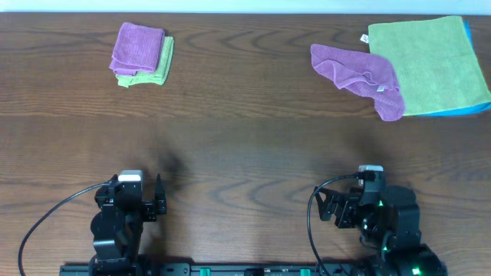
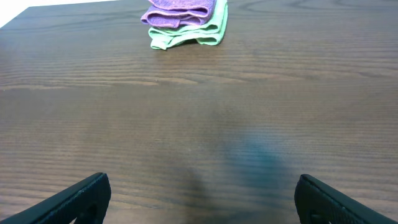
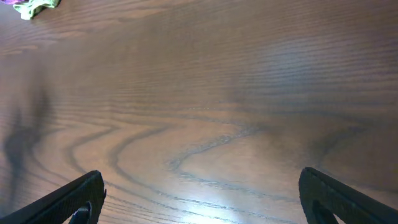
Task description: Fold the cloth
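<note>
Cloth: the lilac cloth (image 1: pixel 138 44) is at the far left of the surface (image 1: pixel 245 138), doubled over and neat-edged. It sits on a folded green cloth (image 1: pixel 163 67). I can't see a tag.
Left gripper: my left gripper (image 2: pixel 202 186) is raised above the table at the near edge with its fingers wide apart and nothing between them. The stack is straight ahead, well apart.
Right gripper: my right gripper (image 3: pixel 200 180) is also spread and empty, with bare wood under it.
Progress: I'd call the fold done, or close to it.
Risk, layers: a pinch at the stack's edge could catch the green one too and drag both.
Risk, unfolding: a nudge on the top flap could make it spring open.
Risk, mix-up: a rumpled purple cloth (image 1: pixel 360 75) lies far right, overlapping a flat green cloth (image 1: pixel 430 65). The colour is similar, so it's easy to go for the wrong one.
Count: two purple cloths, two green, and one blue cloth (image 1: pixel 469 109) showing only as an edge under the flat green; two grippers.
</note>
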Controlling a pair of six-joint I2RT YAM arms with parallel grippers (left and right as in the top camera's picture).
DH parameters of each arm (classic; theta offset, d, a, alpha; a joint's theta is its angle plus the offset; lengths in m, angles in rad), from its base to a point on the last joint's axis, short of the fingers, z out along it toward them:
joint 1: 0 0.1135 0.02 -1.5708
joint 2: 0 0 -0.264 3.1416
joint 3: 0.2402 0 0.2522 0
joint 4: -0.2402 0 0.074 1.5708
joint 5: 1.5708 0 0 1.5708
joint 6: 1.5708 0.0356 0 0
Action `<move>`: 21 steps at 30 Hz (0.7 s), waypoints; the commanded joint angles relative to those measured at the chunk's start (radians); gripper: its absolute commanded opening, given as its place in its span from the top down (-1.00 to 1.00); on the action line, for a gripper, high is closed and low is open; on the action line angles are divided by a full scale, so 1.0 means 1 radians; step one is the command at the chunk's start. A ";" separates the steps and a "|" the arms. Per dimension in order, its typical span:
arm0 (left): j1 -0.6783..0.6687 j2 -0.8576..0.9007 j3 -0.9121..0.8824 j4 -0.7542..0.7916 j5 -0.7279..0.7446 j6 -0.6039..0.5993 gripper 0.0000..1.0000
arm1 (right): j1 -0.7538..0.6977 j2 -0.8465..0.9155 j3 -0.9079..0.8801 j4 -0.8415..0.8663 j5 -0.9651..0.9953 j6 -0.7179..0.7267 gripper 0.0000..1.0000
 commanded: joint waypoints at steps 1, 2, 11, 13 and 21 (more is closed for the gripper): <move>-0.004 -0.010 -0.014 -0.009 -0.010 0.010 -0.91 | -0.009 -0.005 0.000 -0.002 -0.005 0.011 -0.99; -0.004 -0.010 -0.014 -0.009 -0.010 0.010 -0.91 | -0.009 -0.005 0.000 -0.001 -0.005 0.011 -0.98; -0.004 -0.010 -0.014 -0.009 -0.010 0.010 -0.91 | -0.009 -0.005 0.000 -0.002 -0.005 0.011 -0.99; -0.004 -0.010 -0.014 -0.009 -0.010 0.010 -0.91 | -0.009 -0.005 0.000 -0.002 -0.005 0.011 -0.98; -0.004 -0.010 -0.014 -0.009 -0.010 0.010 -0.91 | -0.009 -0.012 0.000 0.011 0.015 0.013 -0.99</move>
